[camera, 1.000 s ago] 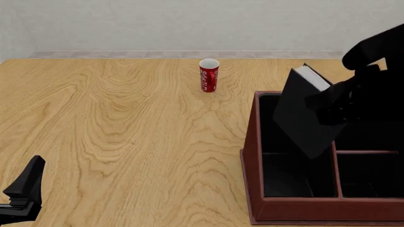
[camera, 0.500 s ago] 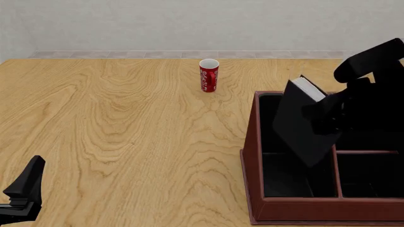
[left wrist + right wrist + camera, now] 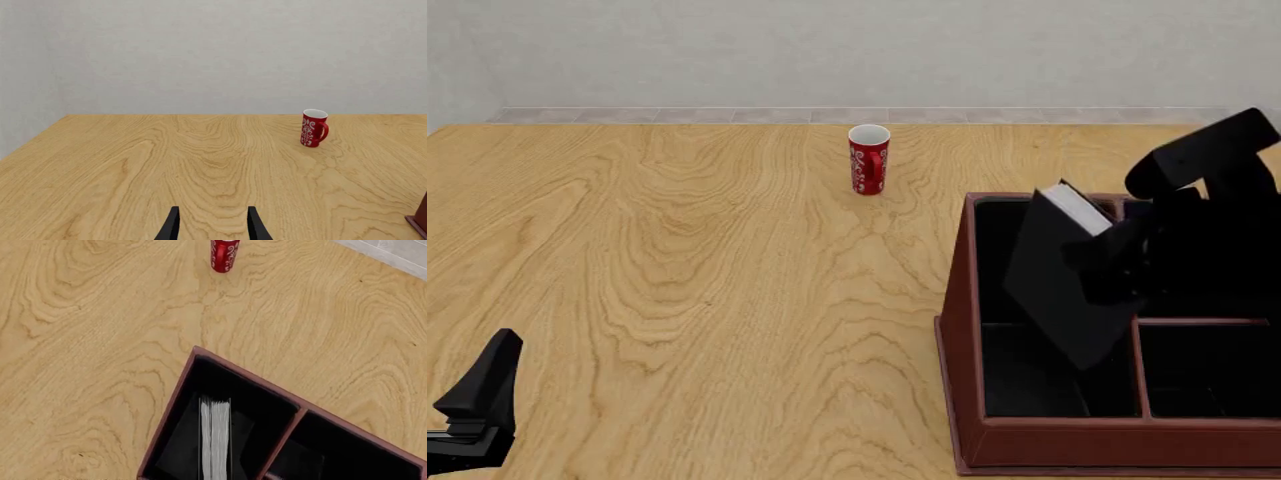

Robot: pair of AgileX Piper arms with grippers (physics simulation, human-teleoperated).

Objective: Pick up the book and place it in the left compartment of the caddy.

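The black book (image 3: 1065,280) with white page edges hangs tilted, its lower corner down inside the left compartment (image 3: 1030,385) of the red-brown caddy (image 3: 958,310). My right gripper (image 3: 1118,262) is shut on the book's right side, above the caddy. In the right wrist view the book's page edges (image 3: 215,437) point down into the left compartment (image 3: 203,385), inside the caddy's rim (image 3: 171,407). My left gripper (image 3: 212,229) is open and holds nothing, low over the table at the near left (image 3: 475,405).
A red mug (image 3: 869,158) with white patterns stands on the wooden table behind and to the left of the caddy; it also shows as the mug (image 3: 313,128) and the mug (image 3: 224,254). The caddy's two smaller right sections (image 3: 1208,370) lie under the right arm.
My right gripper has come down with the book, so the book sits lower and deeper in the caddy's left compartment. The left arm has not moved.
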